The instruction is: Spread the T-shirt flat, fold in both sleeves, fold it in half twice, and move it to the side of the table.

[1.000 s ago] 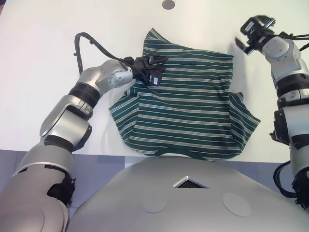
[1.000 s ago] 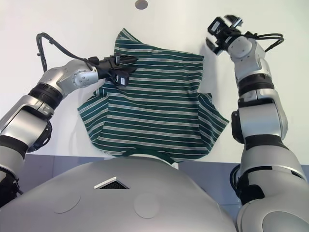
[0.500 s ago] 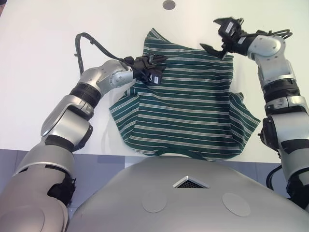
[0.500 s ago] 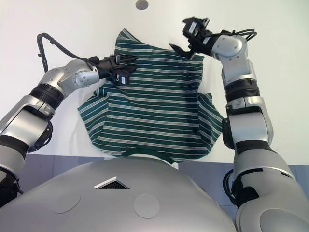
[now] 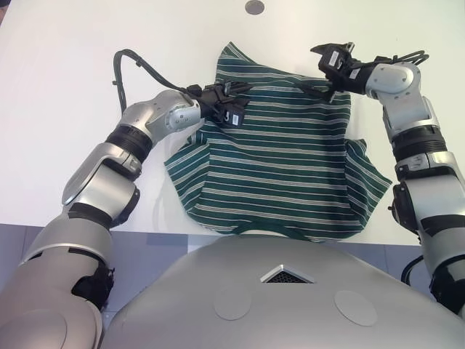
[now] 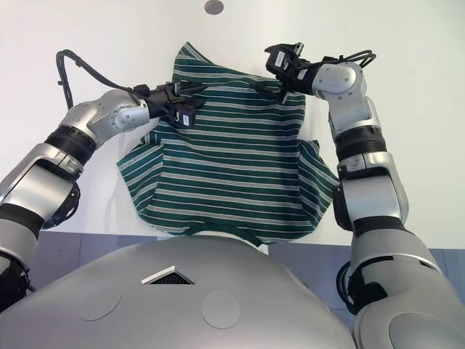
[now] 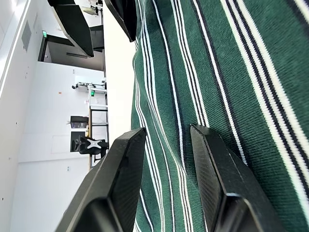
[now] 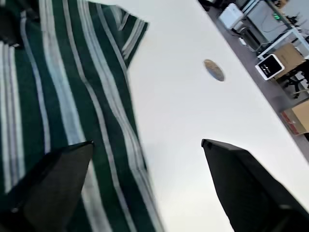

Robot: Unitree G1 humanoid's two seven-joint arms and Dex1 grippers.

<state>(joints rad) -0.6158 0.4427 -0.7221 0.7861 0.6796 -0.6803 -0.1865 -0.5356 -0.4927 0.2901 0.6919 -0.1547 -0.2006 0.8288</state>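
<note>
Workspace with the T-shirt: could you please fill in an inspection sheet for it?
Surface: white table, with a small round grey disc near its far edge.
Job's things: green striped T-shirt lies roughly spread but wrinkled, collar at the near edge, not folded.
Clutter: nothing seen.
Grippers: left gripper rests on the shirt's far left part, fingers slightly apart; right gripper is wide open over the shirt's far right edge.
Cables: a black cable loops from the left forearm above the table; black wrist cables arch over the right arm.
Surroundings: boxes and an office chair in the room beyond the table.
</note>
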